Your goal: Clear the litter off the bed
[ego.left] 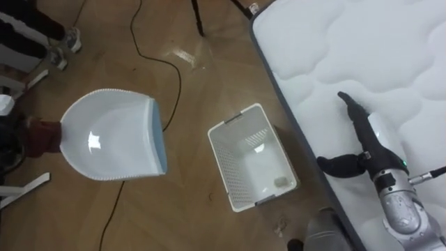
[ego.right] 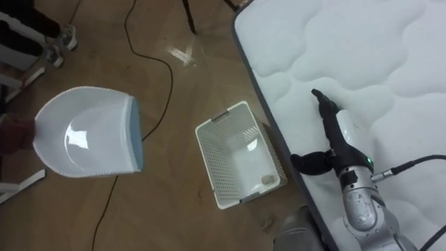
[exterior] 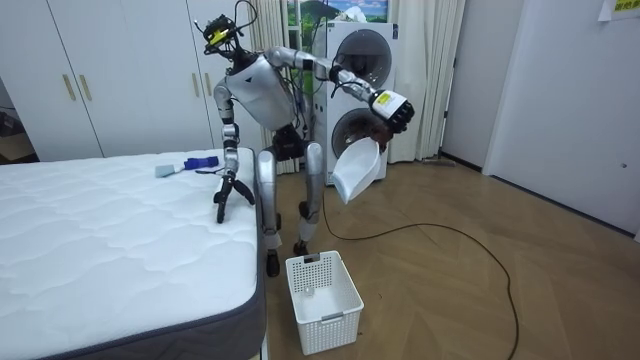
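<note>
I stand at the side of the white quilted mattress (ego.left: pixel 362 49). My right hand (ego.left: pixel 359 129) is just above it near its edge, open, with straight fingers. My left hand (ego.left: pixel 40 137) is shut on the handle of a white dustpan (ego.left: pixel 115 136), held out over the wooden floor. In the room view the dustpan (exterior: pixel 357 170) hangs from my raised left hand (exterior: pixel 394 110). A white mesh basket (ego.left: pixel 230 157) stands on the floor beside the bed, with a small pale scrap (ego.left: pixel 281 182) in it. A blue thing (exterior: pixel 204 161) and a grey one (exterior: pixel 165 171) lie at the mattress's far side.
A black cable (ego.left: pixel 171 77) runs across the floor past the dustpan. A white shoe (ego.left: pixel 70 39) shows at the upper left. Stacked washing machines (exterior: pixel 360 90) and white wardrobes (exterior: pixel 110 70) stand behind me.
</note>
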Tool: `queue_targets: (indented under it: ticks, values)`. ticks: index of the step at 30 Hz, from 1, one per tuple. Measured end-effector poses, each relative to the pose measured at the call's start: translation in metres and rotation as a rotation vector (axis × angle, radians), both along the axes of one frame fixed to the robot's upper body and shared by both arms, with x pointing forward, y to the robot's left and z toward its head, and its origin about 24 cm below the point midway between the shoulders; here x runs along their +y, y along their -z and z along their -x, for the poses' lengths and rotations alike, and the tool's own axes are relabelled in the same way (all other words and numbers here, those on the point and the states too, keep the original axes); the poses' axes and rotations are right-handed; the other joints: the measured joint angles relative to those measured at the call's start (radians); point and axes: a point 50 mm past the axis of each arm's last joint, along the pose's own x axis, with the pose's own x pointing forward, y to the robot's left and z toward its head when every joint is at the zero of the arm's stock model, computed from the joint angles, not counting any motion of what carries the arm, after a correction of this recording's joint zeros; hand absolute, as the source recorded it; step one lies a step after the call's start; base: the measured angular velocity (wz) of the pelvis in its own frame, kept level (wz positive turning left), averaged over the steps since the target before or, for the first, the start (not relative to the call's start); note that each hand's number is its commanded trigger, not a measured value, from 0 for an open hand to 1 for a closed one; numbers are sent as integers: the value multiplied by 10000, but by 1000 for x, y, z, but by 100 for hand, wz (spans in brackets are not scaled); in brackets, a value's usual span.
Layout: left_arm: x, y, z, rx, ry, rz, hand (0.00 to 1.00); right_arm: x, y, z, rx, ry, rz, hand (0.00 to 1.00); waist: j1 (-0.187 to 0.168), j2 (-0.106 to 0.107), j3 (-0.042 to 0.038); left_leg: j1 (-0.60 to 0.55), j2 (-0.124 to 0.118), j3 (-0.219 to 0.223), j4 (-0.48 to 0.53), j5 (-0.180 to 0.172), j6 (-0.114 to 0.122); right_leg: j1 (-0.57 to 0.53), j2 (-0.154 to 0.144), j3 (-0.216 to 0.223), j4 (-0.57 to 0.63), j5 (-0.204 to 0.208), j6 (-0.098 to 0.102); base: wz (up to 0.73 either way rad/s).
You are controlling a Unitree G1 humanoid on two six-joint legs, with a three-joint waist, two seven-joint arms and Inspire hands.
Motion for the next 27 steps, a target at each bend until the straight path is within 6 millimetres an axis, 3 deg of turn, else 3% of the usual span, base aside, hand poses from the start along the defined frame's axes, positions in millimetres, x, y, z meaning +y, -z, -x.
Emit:
queue_targets:
  ticks: [5, 9, 12, 15, 18, 27]
  values:
    - [-9, 1, -4, -33, 485, -110, 100, 0, -1, -3, -133, 104, -210, 0, -7, -199, 104, -31, 14, -1, -7, -9, 6, 15, -4, -11, 15, -17, 24, 6]
    - [-26, 9, -4, -266, 1398, -225, 100, 5, 7, 0, 170, 7, -276, 0, 35, -700, 67, -29, 190, -15, 92, -18, -13, 135, 127, -120, -151, 46, -54, -1]
    - [-50, 24, 1, -581, 2225, 266, 100, 5, 16, 7, 463, 192, -424, 0, 188, -1035, -65, -17, 421, -94, 166, -50, -75, 306, 313, -241, -526, 232, -141, -10]
    - [-73, 45, 15, -870, 2834, 1241, 100, 7, 23, 15, 533, 629, -770, 0, 736, -1420, -261, 88, 689, -75, 168, -132, -219, 455, 681, -63, -940, 466, -231, -39]
    - [-87, 52, 22, -1041, 3209, 1981, 100, 2, 28, 25, 595, 1053, -742, 0, 1094, -1484, -294, 214, 908, -484, 160, -185, -314, 877, 1021, -82, -1608, 774, -266, -29]
    - [-77, 42, 42, -3544, 1843, 4308, 100, -13, 42, 59, 866, 2605, -1051, 0, 1544, -2024, -582, 2035, 970, -465, -787, -210, -364, 2531, 1317, 185, -2590, 972, -207, -19]
